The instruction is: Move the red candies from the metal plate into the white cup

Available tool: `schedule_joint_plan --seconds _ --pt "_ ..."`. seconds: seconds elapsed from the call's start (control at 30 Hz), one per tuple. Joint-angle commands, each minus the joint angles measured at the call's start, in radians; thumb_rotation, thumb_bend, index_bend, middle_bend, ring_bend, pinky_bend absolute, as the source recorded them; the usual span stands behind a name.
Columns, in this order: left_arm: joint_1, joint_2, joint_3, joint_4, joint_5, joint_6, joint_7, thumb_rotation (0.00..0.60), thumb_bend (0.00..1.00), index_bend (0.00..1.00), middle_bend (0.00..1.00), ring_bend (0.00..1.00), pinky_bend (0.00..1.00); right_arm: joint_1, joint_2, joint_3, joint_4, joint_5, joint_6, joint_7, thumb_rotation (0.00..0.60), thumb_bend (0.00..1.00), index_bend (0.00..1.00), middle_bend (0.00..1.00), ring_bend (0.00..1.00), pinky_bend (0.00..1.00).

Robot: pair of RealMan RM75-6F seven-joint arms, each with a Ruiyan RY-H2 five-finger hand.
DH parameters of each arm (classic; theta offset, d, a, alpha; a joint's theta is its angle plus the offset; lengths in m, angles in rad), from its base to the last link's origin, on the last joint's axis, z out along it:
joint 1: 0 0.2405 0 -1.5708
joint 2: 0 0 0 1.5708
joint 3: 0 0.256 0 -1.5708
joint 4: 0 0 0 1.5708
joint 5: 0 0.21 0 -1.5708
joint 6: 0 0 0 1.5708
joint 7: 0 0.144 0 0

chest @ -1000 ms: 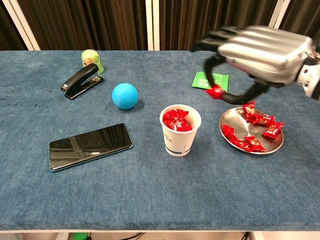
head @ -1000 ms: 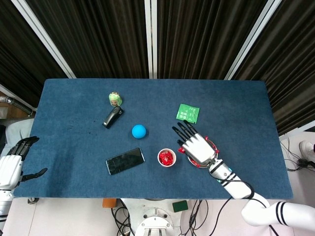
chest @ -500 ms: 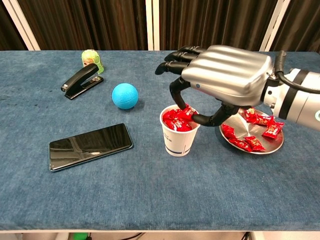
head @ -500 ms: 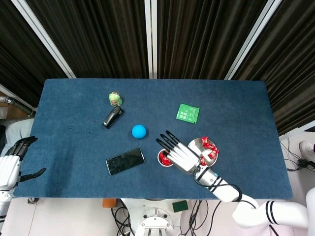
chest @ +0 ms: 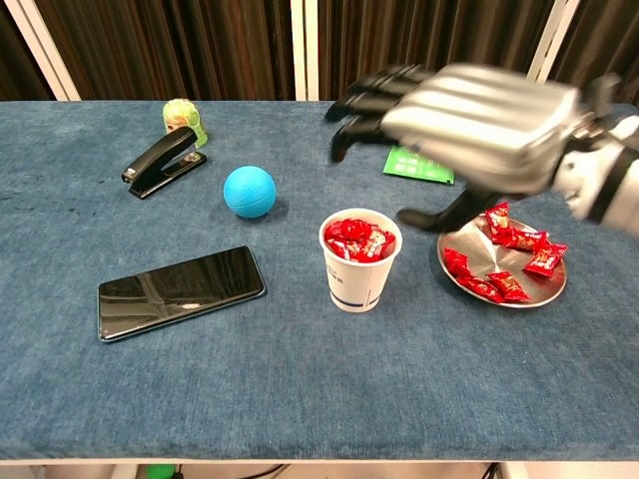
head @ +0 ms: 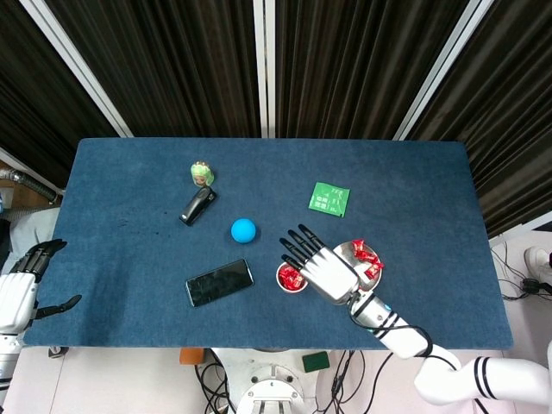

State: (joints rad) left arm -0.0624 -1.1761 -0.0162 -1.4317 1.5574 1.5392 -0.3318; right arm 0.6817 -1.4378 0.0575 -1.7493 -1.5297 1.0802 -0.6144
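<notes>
The right robot hand (chest: 469,125) is hovering spread and empty above the white cup (chest: 359,260), which is heaped with red candies (chest: 356,238). More candies (chest: 504,261) are lying in the metal plate (chest: 544,294) just beside it. The next pinch should probably single out one wrapper at the rim.

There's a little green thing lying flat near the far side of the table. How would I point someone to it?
Start at the blue table and find the metal plate of red candies on the right. Just beyond it, toward the curtains, lies a flat green packet, partly hidden behind the right robot hand in the chest view. Unlike the upright green item by the stapler, it is thin and square.
</notes>
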Motion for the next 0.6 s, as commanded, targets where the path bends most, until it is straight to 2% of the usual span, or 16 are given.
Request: schedule_joint_plan --seconds 0.03,0.2,0.33,0.47,0.6 --pt "0.001 0.005 0.0 -0.007 0.004 0.006 0.007 0.6 0.04 0.16 0.13 0.11 0.23 -0.089 0.09 -0.02 -0.014 -0.027 0.129 0.078 0.6 0.33 0.18 0.05 0.0 0.0" --pt "0.002 0.012 0.001 -0.027 0.013 0.014 0.026 0.6 0.04 0.16 0.13 0.11 0.23 -0.222 0.193 -0.039 0.061 -0.009 0.296 0.252 0.6 0.33 0.06 0.01 0.0 0.0" --pt "0.004 0.018 0.001 -0.05 0.019 0.023 0.051 0.6 0.04 0.16 0.13 0.11 0.23 -0.342 0.243 -0.048 0.15 0.06 0.403 0.376 0.6 0.34 0.0 0.0 0.0 0.0" --pt "0.01 0.017 -0.006 -0.059 0.011 0.036 0.123 0.6 0.04 0.16 0.13 0.11 0.23 -0.433 0.265 -0.065 0.199 0.17 0.405 0.43 0.6 0.34 0.0 0.0 0.0 0.0" --pt "0.012 0.022 -0.002 -0.076 0.013 0.032 0.14 0.6 0.04 0.16 0.13 0.11 0.23 -0.495 0.262 -0.077 0.246 0.223 0.393 0.5 0.6 0.34 0.0 0.0 0.0 0.0"
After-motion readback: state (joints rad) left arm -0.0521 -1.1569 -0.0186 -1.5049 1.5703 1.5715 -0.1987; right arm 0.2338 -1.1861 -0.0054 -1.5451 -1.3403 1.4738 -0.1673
